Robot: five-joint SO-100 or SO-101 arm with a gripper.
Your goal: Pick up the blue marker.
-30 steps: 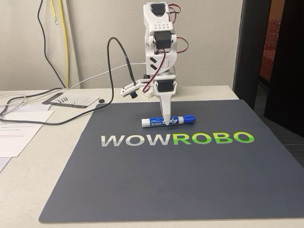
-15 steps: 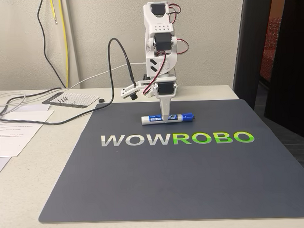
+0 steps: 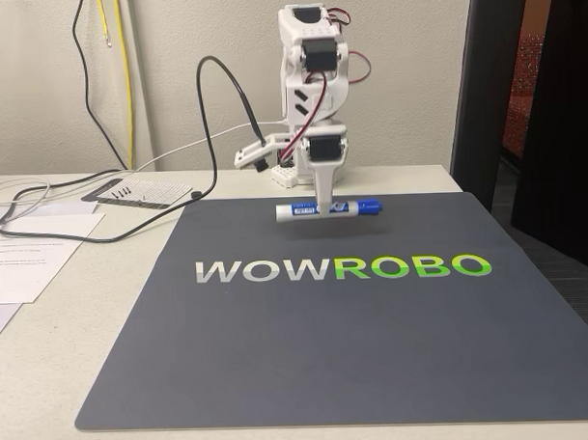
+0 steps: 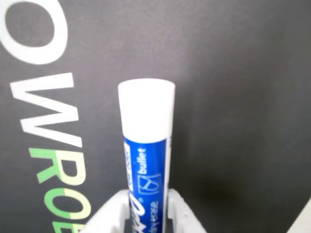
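The blue marker (image 3: 329,209) has a white barrel, a blue label and a blue cap at its right end in the fixed view. It hangs level a little above the dark mat (image 3: 328,354), near the mat's far edge. My white gripper (image 3: 325,211) points straight down and is shut on the marker's middle. In the wrist view the marker (image 4: 146,141) runs up from between my two white fingers (image 4: 181,211), white end farthest from me, with the mat's lettering to its left.
The mat bears the WOWROBO lettering (image 3: 342,268). Papers (image 3: 25,258), a small white board (image 3: 138,193) and black cables (image 3: 71,204) lie on the table to the left in the fixed view. A dark panel (image 3: 537,115) stands at the right.
The gripper has risen with the marker held in it. The marker lay on the mat a second ago and now hangs clear above it, slightly further back.
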